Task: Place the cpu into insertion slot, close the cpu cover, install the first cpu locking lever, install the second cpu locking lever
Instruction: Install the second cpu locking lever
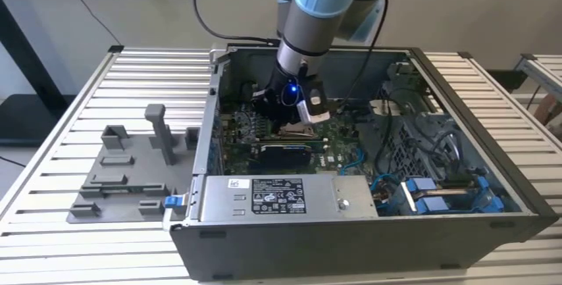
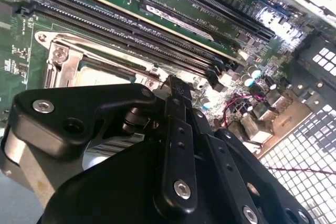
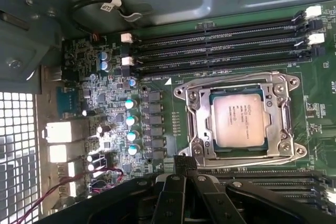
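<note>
Cpu (image 3: 239, 122) lay seated in the insertion slot (image 3: 198, 129); gripper (image 3: 181, 169) hovered just beside it, fingers closed.

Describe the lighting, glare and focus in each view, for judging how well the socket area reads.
Exterior view: even room light, but the computer case interior is dim and the arm blocks the socket area. First wrist view: the cpu is evenly lit and sharp, with mild sheen on the cpu cover; a white connector is blown out. Second wrist view: the gripper is large and sharp, partly blocking the socket.
</note>
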